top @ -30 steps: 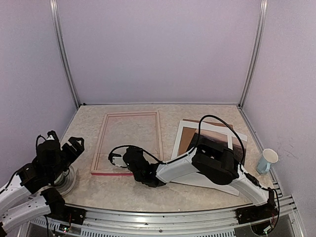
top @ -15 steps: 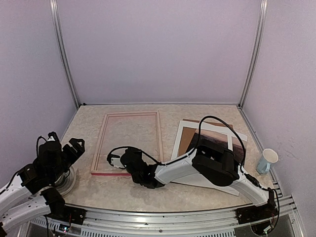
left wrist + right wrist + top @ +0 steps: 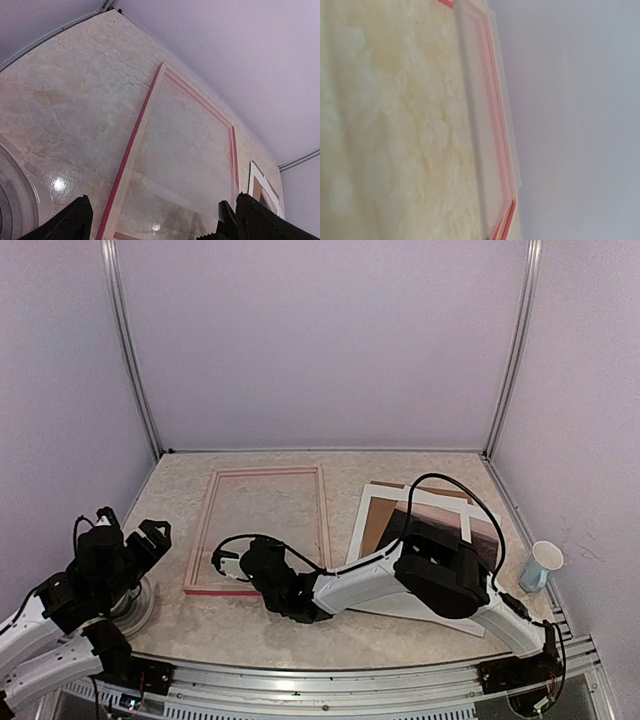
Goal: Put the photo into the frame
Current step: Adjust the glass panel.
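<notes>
Moved: right gripper point(image 3: 222, 565) slid further left along the frame's point(image 3: 268, 470) near rail, jaws pressed together.
Left gripper point(image 3: 130, 525): parked off left, jaws spread, empty.
Photo point(image 3: 484, 538): lying on the right, well apart from the frame.
Meaning: probably holding the clear pane over the frame, photo not started yet.

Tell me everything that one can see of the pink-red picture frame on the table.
The frame is a large, thin rectangle with bright pink-red moulding and a paler, wood-like outer edge. It lies flat on the marbled table, left of centre. Its opening holds no picture; the table shows through, and a clear pane seems to be held over the opening, slightly askew. The right gripper is at its near rail; whether it touches cannot be told.
</notes>
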You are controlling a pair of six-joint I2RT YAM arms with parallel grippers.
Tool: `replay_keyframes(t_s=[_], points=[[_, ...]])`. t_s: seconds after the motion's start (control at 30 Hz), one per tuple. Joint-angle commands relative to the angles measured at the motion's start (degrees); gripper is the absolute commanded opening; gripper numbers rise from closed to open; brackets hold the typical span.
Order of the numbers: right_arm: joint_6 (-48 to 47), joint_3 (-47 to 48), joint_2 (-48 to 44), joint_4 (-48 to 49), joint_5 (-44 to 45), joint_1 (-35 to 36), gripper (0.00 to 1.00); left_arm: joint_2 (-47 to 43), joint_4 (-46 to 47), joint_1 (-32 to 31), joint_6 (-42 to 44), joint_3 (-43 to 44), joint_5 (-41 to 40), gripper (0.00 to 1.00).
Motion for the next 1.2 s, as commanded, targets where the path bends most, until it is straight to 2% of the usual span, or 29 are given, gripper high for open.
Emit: replay_keyframes(t_s=[0.0, 1.17], points=[[0.7, -1.0, -2.9, -0.2, 1.6, 1.0, 0.0, -0.8, -1.0, 0.6, -0.2, -0.6, 0.0, 0.99], [6.4, -4.3, -6.0, -6.1, 4.8, 3.5, 0.0, -0.6, -0.8, 0.6, -0.5, -0.1, 0.5, 0.99]])
